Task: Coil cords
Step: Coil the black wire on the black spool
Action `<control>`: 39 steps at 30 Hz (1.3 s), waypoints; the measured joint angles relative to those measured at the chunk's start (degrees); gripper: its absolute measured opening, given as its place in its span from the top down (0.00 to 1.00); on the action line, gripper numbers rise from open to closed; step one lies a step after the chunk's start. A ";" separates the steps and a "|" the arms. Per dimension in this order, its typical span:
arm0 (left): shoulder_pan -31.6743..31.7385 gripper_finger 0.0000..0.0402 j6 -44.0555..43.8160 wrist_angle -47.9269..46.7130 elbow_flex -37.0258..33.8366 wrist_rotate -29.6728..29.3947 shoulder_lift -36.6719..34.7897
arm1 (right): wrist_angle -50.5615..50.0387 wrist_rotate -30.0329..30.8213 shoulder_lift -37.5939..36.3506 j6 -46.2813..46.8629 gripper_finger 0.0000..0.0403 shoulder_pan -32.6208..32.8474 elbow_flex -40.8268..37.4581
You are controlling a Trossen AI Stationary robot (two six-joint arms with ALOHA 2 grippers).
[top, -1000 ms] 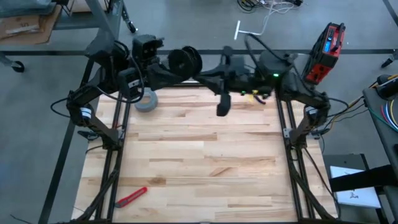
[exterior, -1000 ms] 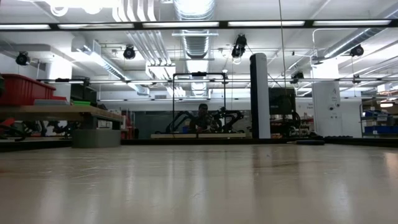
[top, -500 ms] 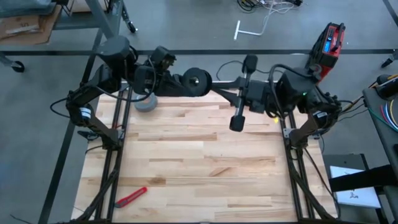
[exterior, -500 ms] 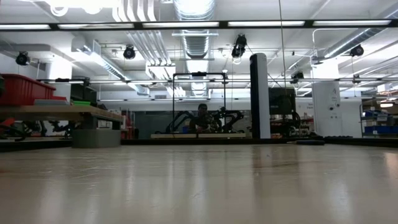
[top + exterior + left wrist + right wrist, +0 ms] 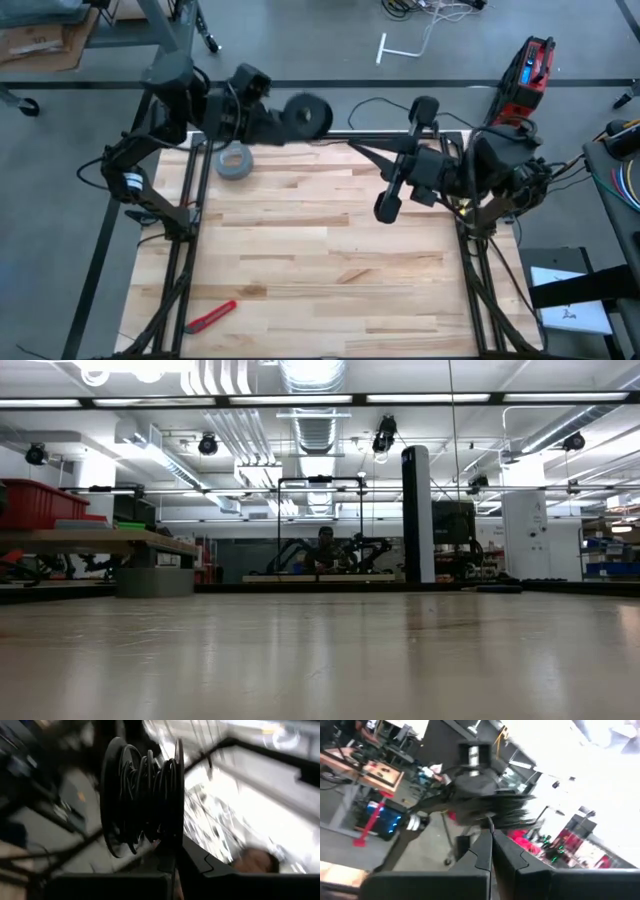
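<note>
Table (image 5: 330, 260) of pale wood lay mostly bare in the high view, both arms working over its far edge. Left gripper (image 5: 278, 122) was raised beyond that edge, pinching the small black reel (image 5: 307, 113), which had moved left and away from the table centre compared with half a second before; in the left wrist view the reel (image 5: 142, 802) carried several turns of thin black cord (image 5: 150, 795) between its flanges. Right gripper (image 5: 362, 155) had swung out toward the table's right side over the same interval, fingers pressed together, apparently on the cord, though the strand itself was too thin to confirm. A taut dark line ran from the reel toward it along the far edge. Judgement: the arms were drawing apart to tension cord between winds, coiling partly done. Grey tape roll (image 5: 234, 160) sat on the table just beside the left arm; a red utility knife (image 5: 211, 316) lay near the front left corner, well apart.
</note>
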 joint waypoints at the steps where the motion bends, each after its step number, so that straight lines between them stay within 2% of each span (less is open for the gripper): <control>1: -0.51 1.00 0.28 0.13 0.00 2.24 0.43 | 0.80 0.23 0.00 -1.18 1.00 0.00 0.00; 7: -2.79 1.00 0.39 0.26 -0.04 12.89 2.98 | 1.00 0.25 0.19 -3.09 1.00 0.00 0.00; 15: -4.28 1.00 -1.65 2.74 -0.11 17.63 5.82 | -0.37 -1.73 0.43 -1.56 1.00 -0.10 0.00; 23: -6.55 1.00 -5.44 13.42 -0.10 19.51 8.13 | -0.80 -10.02 0.48 0.52 1.00 -2.19 0.00; 26: -7.67 1.00 -5.71 14.44 -0.11 19.46 9.19 | -0.80 -12.10 0.74 1.77 0.99 -3.22 0.00; 29: -8.07 1.00 -5.78 15.16 -0.11 19.42 9.48 | -1.15 -14.74 0.90 3.62 0.96 -4.19 -0.02; 39: -8.08 1.00 -1.77 20.52 -0.11 18.83 9.39 | -1.67 -20.87 2.05 11.79 0.72 -7.33 -0.07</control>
